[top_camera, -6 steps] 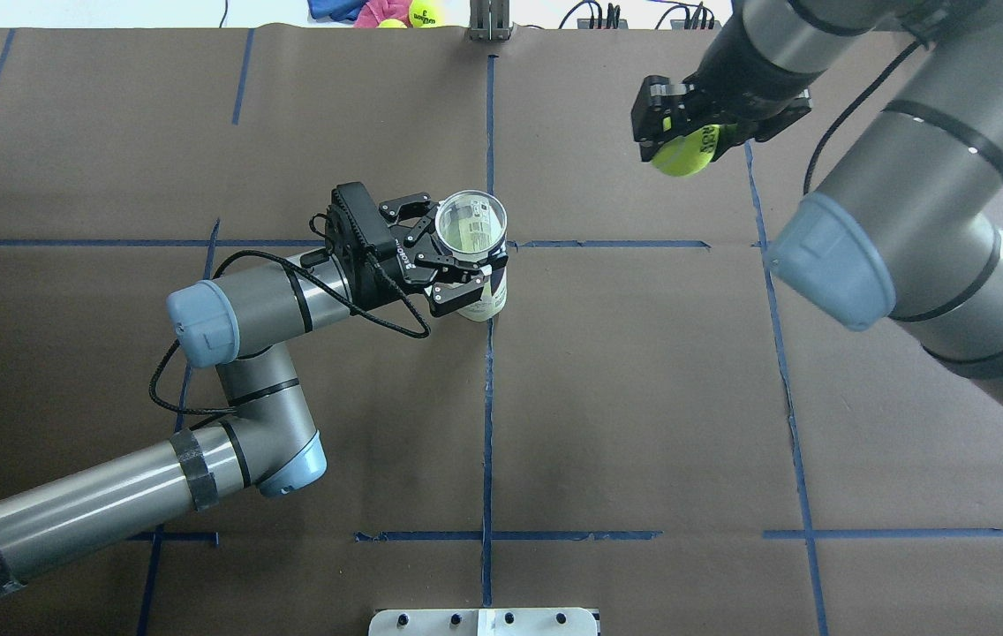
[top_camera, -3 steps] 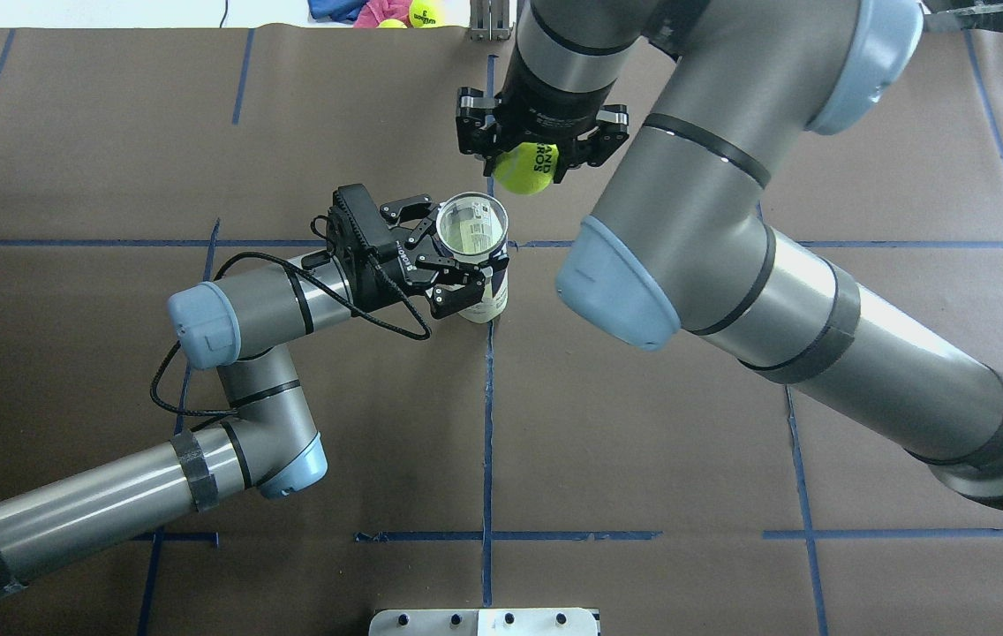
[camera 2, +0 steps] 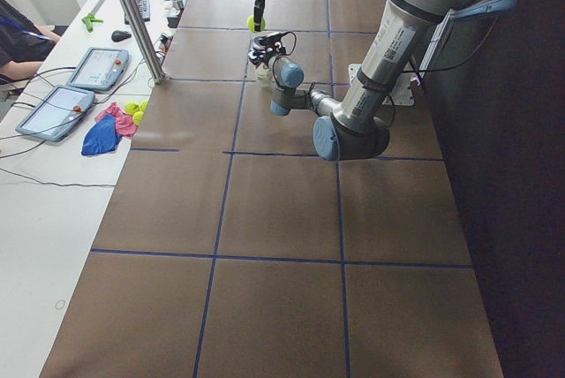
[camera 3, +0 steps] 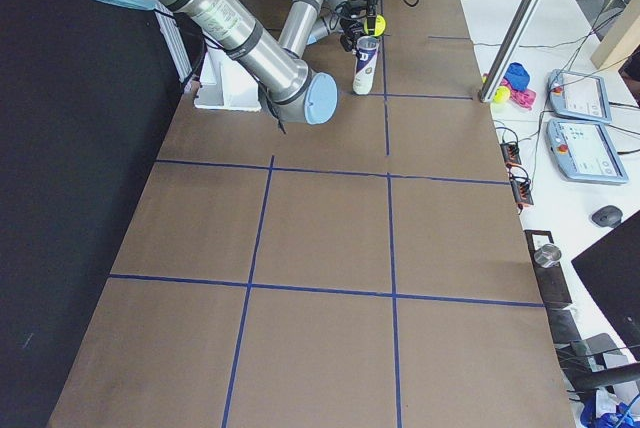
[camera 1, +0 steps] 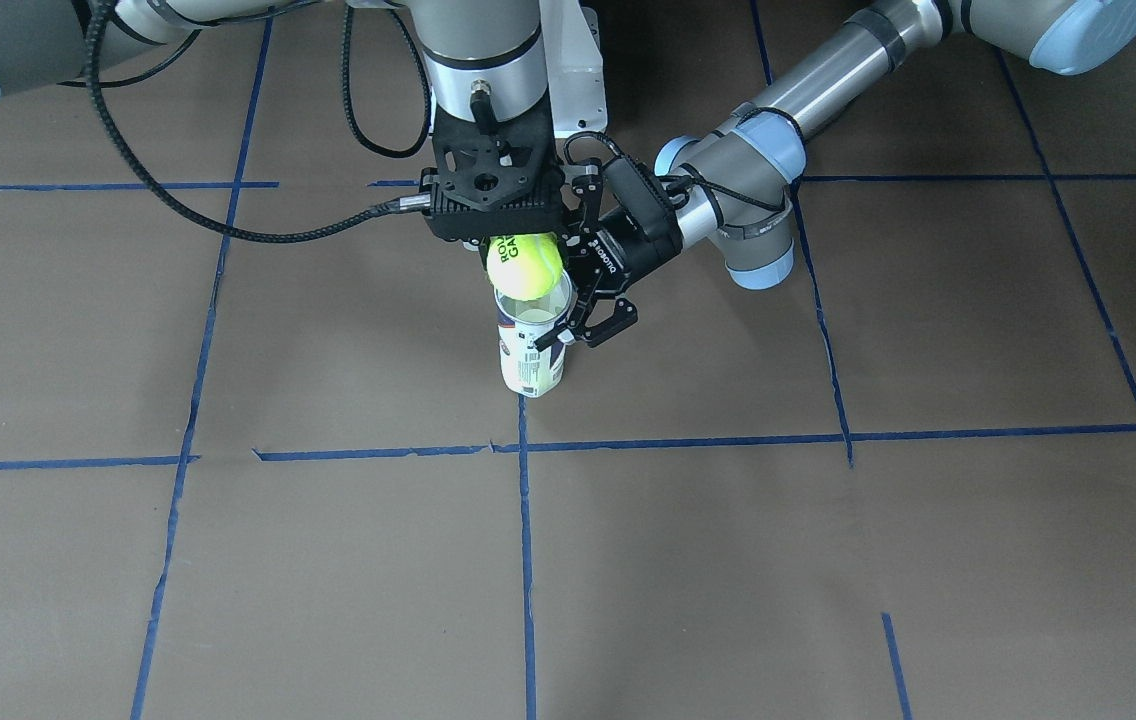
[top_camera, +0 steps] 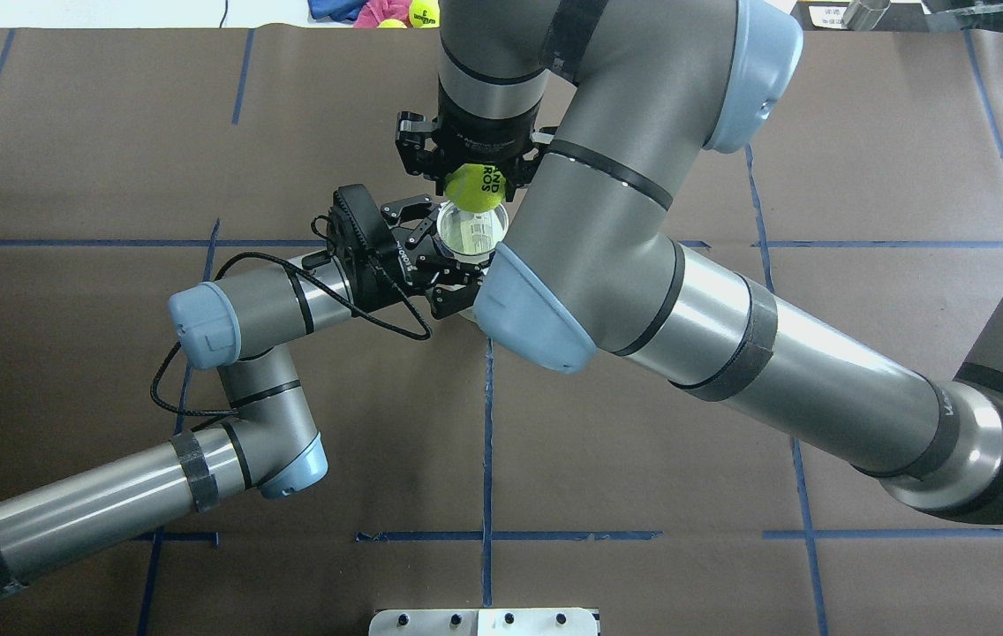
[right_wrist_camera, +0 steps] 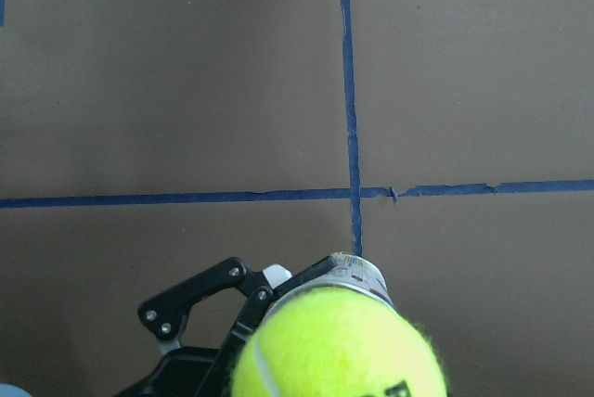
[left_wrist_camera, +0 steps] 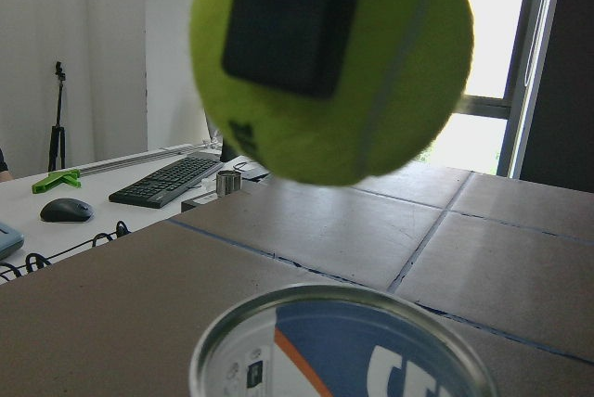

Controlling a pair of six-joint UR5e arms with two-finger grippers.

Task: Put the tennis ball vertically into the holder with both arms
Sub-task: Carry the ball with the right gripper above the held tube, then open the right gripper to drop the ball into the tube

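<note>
Right hand (top_camera: 473,177), clamping tennis ball (top_camera: 476,187), is arriving from far right over tennis-ball can (camera 1: 529,362) that left hand (top_camera: 456,258) is clamping: drop imminent.

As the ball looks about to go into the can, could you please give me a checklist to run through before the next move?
1. Tennis ball gripped by right gripper: ok, shut on it.
2. Holder upright just above the table: ok.
3. Left gripper clamped round the holder: ok, near its top.
4. Holder mouth open, no lid: ok, bare rim in the left wrist view.
5. Ball clear above the rim: ok, a gap shows in the left wrist view.
6. Ball centred over the mouth: cannot tell; the front view puts it right above, the overhead view puts it towards the far side.
</note>
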